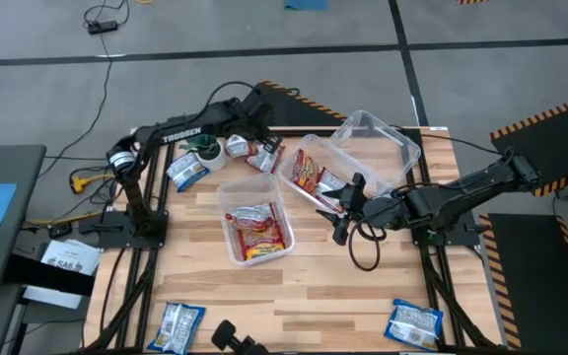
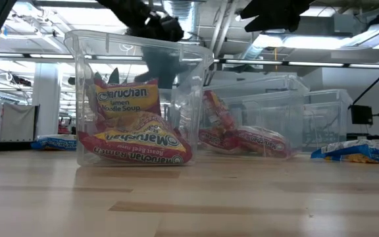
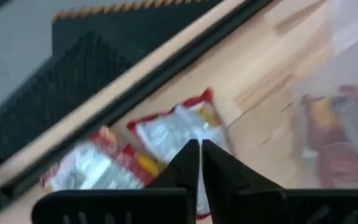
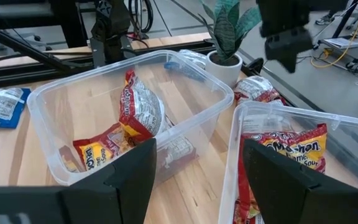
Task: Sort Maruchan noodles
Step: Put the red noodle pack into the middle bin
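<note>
Two red-and-silver Maruchan packets (image 3: 166,140) lie flat on the table at its far edge, next to a potted plant (image 1: 208,150). My left gripper (image 3: 201,155) is shut and hangs above them (image 1: 261,153). The middle clear tub (image 1: 255,229) holds red-orange-yellow packets (image 2: 133,135), and a second tub (image 1: 316,177) holds more red ones (image 4: 288,158). My right gripper (image 4: 197,180) is open and sits beside that second tub (image 1: 346,209), touching nothing. Blue-and-white packets lie at the far left (image 1: 186,171) and at the near corners (image 1: 178,326) (image 1: 414,321).
A third clear tub (image 1: 378,141) stands tilted at the far right, against the second tub. The plant stands just left of the left gripper. Bare wood lies between the middle tub and the near edge (image 1: 304,306). A black cable loop (image 1: 365,247) hangs under the right arm.
</note>
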You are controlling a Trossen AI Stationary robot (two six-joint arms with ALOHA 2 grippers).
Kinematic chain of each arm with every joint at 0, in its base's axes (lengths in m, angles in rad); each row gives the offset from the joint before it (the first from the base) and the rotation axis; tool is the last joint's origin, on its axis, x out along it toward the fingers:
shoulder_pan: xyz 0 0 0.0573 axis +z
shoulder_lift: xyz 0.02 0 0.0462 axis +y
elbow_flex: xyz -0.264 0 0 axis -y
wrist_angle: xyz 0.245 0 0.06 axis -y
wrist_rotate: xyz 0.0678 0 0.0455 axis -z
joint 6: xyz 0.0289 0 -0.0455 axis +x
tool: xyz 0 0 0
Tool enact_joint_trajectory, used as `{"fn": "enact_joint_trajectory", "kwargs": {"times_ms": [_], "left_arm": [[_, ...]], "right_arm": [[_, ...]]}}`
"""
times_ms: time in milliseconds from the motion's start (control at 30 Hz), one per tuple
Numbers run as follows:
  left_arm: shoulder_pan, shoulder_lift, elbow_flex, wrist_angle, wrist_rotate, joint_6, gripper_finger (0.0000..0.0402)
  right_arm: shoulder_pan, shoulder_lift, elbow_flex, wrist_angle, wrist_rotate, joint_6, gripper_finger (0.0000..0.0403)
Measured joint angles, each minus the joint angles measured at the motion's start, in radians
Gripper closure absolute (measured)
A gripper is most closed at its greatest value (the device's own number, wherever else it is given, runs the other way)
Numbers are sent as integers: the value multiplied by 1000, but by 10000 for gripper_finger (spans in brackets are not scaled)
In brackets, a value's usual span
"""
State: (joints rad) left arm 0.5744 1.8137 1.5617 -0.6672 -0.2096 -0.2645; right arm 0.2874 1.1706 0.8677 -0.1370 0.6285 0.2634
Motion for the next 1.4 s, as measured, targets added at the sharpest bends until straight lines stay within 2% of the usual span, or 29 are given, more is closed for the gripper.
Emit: {"fn": "enact_joint_trajectory", "kwargs": {"times_ms": [167,500,667,833,1067,1167,1400], "left_arm": [[43,2,-91,108,60,-30,353],[65,7,-160,182,73,-21,193],[65,7,-160,184,87,-45,136],[74,7,-160,177,155,-60,119],[64,25,-160,125,151,-82,118],[58,51,-158,176,167,-84,118],[59,148,-158,161,176,-79,118]], "right_arm": [[0,0,0,-5,0,0,143],[-3,0,0,-4,0,0,143],[-3,0,0,-1,0,0,143],[-3,0,0,-1,0,0,143],[0,0,0,3,0,24,143],[-4,0,0,3,0,24,143],[-8,0,0,2,0,24,143]]}}
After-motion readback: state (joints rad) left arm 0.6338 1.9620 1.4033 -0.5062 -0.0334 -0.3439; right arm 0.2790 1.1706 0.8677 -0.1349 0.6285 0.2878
